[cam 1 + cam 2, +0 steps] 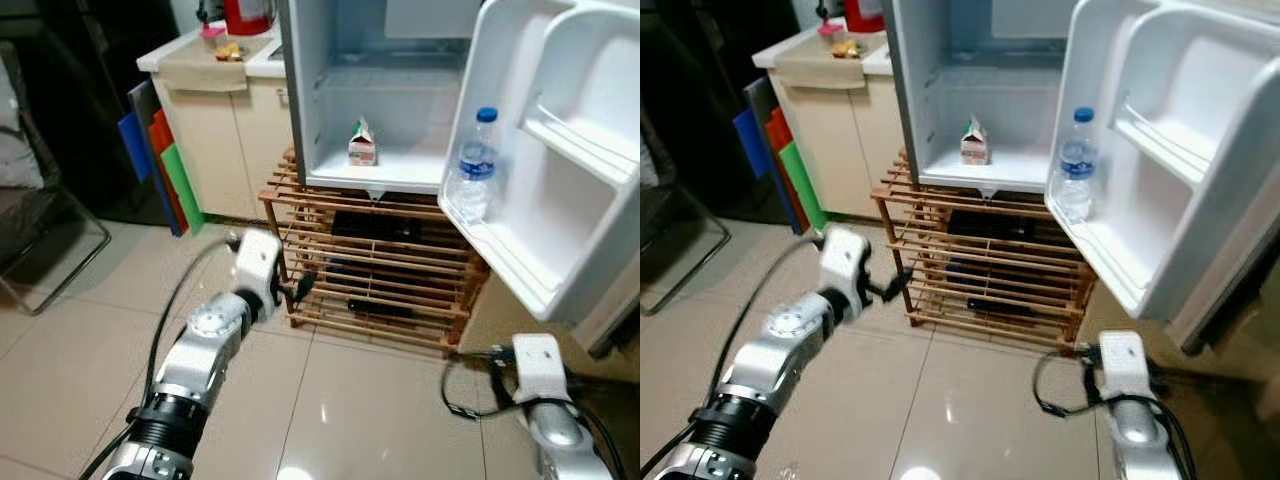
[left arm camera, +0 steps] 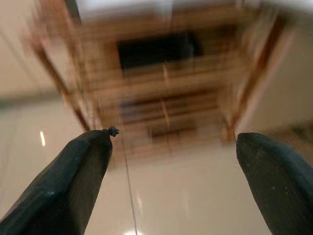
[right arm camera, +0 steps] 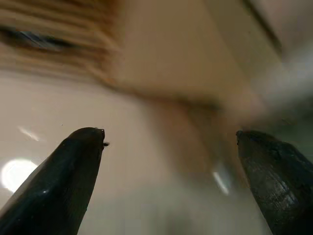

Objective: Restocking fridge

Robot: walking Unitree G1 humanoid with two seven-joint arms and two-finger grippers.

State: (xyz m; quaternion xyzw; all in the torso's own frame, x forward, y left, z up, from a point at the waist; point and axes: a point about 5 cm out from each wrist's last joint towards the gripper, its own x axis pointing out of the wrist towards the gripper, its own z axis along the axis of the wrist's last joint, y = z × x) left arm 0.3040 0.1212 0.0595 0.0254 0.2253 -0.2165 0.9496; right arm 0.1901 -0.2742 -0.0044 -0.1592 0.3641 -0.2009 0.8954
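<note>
The small white fridge (image 1: 305,120) stands open on a wooden slatted rack (image 1: 375,265). A small milk carton (image 1: 361,143) rests on the fridge floor. A water bottle with a blue cap (image 1: 477,168) stands upright in the lower shelf of the open door (image 1: 560,150). My left gripper (image 1: 300,285) is raised in front of the rack's left side, open and holding nothing; its wrist view, blurred, looks at the rack (image 2: 161,93). My right gripper (image 3: 171,132) hangs low over the floor below the open door, open with nothing between its fingers.
A beige cabinet (image 1: 215,130) with a white counter stands left of the fridge, with coloured boards (image 1: 160,155) leaning against its side. A chair frame (image 1: 40,240) is at the far left. The open door juts out over the right side. Tiled floor (image 1: 330,400) lies ahead.
</note>
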